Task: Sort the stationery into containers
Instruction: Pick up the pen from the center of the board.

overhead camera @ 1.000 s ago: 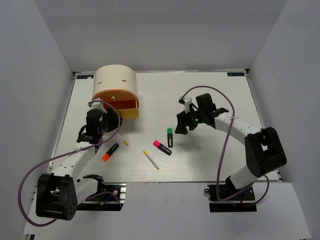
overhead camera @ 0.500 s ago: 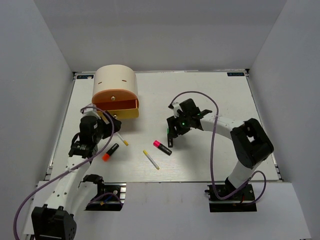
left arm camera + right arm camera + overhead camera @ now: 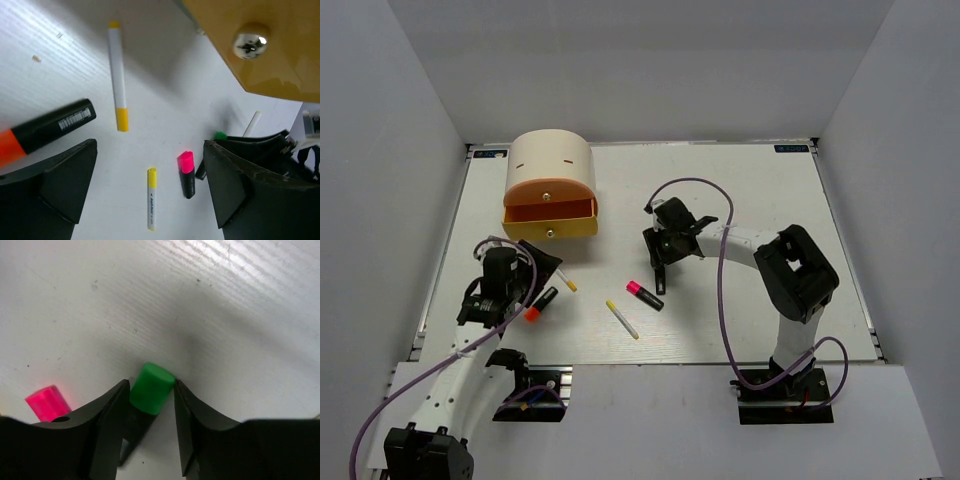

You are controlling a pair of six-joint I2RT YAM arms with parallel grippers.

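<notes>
My right gripper (image 3: 660,256) (image 3: 151,396) is down at the table, its jaws closing on both sides of the green-capped highlighter (image 3: 151,387), which lies flat. A pink-capped highlighter (image 3: 643,294) (image 3: 46,402) lies just beside it. My left gripper (image 3: 527,283) (image 3: 150,150) is open and empty, above the orange-capped highlighter (image 3: 540,303) (image 3: 50,128) and a white pen with a yellow tip (image 3: 565,280) (image 3: 117,80). A second white pen (image 3: 622,319) (image 3: 151,198) lies mid-table. The beige cabinet (image 3: 550,160) stands far left, its yellow drawer (image 3: 552,228) (image 3: 270,65) pulled open. No eraser shows.
The drawer's round knob (image 3: 248,44) is close above my left gripper. Grey walls (image 3: 380,200) enclose the table on three sides. The purple cable (image 3: 720,260) of the right arm loops over the table's middle.
My right gripper moved left and down onto the green highlighter and is closing around its cap. My left arm drew back from the drawer toward the near edge, over the orange highlighter.
</notes>
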